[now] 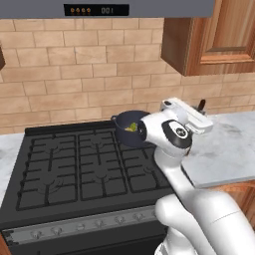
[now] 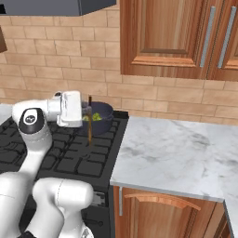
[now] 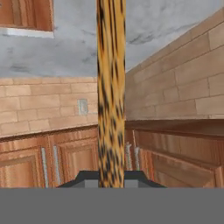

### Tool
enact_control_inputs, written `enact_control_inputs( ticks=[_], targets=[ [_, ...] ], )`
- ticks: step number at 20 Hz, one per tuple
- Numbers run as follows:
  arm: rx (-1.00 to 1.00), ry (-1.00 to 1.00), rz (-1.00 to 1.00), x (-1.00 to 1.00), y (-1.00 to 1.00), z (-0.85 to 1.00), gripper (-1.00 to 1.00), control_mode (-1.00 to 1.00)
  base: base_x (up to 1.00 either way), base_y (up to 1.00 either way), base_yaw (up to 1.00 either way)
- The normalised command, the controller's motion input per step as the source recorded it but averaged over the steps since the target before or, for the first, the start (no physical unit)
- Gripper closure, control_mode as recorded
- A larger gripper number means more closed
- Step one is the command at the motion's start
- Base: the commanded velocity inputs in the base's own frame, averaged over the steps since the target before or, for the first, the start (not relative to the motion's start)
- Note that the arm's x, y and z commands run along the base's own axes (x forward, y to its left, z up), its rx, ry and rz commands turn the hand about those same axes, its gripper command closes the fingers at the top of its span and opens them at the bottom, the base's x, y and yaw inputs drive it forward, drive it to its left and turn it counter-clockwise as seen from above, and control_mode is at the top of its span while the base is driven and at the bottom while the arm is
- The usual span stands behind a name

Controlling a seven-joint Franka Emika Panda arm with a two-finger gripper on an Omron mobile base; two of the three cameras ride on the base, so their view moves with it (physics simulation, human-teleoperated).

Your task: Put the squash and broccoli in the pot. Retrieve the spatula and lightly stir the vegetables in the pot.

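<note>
The pot (image 1: 130, 128) sits on the stove (image 1: 74, 164) at its back right corner, close to the marble surface (image 2: 176, 153). Inside it lie the vegetables: a yellow-green lump that reads as the broccoli (image 2: 96, 116), and a paler yellow bit, likely the squash (image 1: 132, 127). So the first part of the task looks done.

The tool (image 2: 86, 113) is clamped shut on the spatula (image 2: 89, 122). In the right base view the spatula hangs nearly upright just in front of the pot, its lower end reaching down toward the grate, its upper end poking above the hand. In the hand view its mottled brown shaft runs straight up from between the fingertips.

So the spatula is fetched too. What is left, by my reading, is the stir itself: the spatula's end is outside the pot, not among the vegetables, and must be lifted over the rim and lowered in before any gentle stirring.
</note>
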Motion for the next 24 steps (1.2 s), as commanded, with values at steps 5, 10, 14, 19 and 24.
enact_control_inputs(
  ticks=[5, 10, 14, 19, 24],
  targets=[
    [-0.03, 0.32, 0.14, 0.32, 0.39, 0.27, 1.00, -1.00, 0.00, 0.00, 0.00],
    [0.00, -0.06, 0.17, 0.29, 0.51, 0.00, 1.00, -1.00, 0.00, 0.00, 0.00],
    [0.00, -0.22, 0.14, 0.39, 0.27, 0.06, 1.00, -1.00, 0.00, 0.00, 0.00],
    [0.00, -0.01, 0.10, 0.49, 0.27, 0.33, 1.00, -1.00, 0.00, 0.00, 0.00],
    [-0.01, 0.00, 0.07, 0.54, 0.24, 0.26, 1.00, -1.00, 0.00, 0.00, 0.00]
  ],
)
